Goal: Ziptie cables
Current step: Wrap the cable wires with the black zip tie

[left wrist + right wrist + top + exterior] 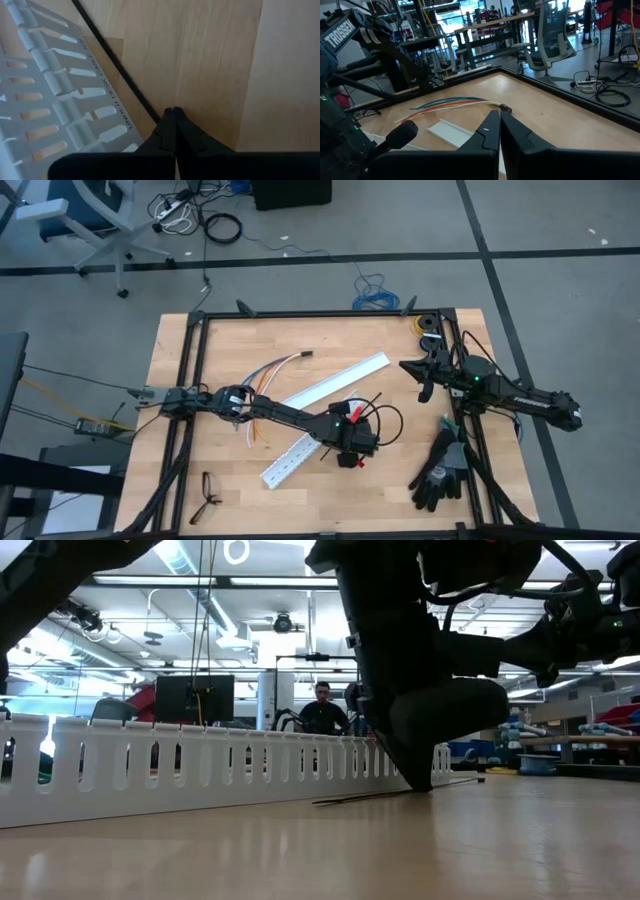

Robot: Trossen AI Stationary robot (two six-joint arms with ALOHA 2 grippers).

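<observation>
The left gripper [173,114] is pressed tip-down on the wooden table [330,490] near its middle, fingers pinched together on the middle part of the ziptie [112,57], a thin black strip lying flat just beside a white slotted duct piece [55,95]. The cables [268,370] lie fanned out toward the table's far left part. The right gripper [499,120] hovers near the far right corner, its fingers closed with nothing between them.

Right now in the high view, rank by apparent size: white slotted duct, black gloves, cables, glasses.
1. White slotted duct, longest by far.
2. Cables and black gloves: look alike in extent, not ranked; the left arm hides part of the cables.
3. Glasses, smallest.
</observation>
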